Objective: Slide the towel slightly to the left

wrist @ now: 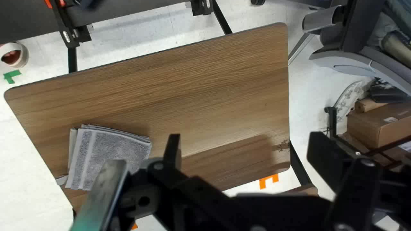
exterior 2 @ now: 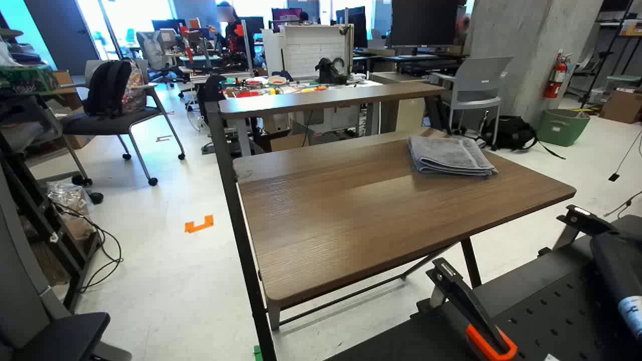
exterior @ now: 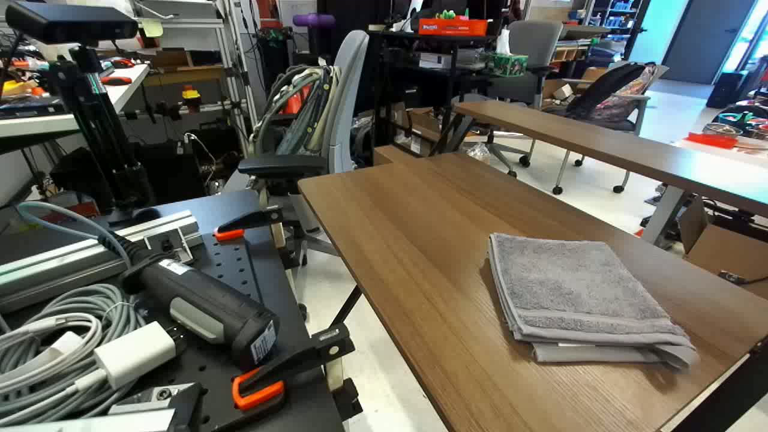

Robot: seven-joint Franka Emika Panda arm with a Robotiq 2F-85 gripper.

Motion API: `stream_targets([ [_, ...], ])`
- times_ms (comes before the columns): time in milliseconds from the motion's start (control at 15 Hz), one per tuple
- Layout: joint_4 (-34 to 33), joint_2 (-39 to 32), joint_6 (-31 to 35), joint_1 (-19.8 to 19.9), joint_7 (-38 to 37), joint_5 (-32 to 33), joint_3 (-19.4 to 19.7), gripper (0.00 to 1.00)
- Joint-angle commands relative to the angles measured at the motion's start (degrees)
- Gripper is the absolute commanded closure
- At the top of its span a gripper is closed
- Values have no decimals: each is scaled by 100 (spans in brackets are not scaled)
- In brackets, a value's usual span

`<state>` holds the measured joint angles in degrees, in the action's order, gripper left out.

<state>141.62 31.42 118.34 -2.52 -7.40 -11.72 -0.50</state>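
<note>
A grey folded towel lies flat on a brown wooden table. It also shows in an exterior view, near the table's far edge. In the wrist view the towel lies at the lower left of the table, partly hidden by my gripper's body. My gripper is open, with its fingers wide apart and nothing between them. It hangs above the table, apart from the towel, which shows to the left of the fingers. The gripper is out of view in both exterior views.
A black perforated bench with clamps, cables and a black handheld device stands beside the table. A higher brown shelf runs along the table's far side, on a black upright. A grey chair stands near one end.
</note>
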Motion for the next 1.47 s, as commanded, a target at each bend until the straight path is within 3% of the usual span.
stream_targets([
  [0, -21, -2, -22, 48, 20, -22, -39, 0],
  [1067, -30, -1, -22, 48, 20, -22, -39, 0],
  [1400, -115, -71, 164, 261, -7, -84, 153, 0],
])
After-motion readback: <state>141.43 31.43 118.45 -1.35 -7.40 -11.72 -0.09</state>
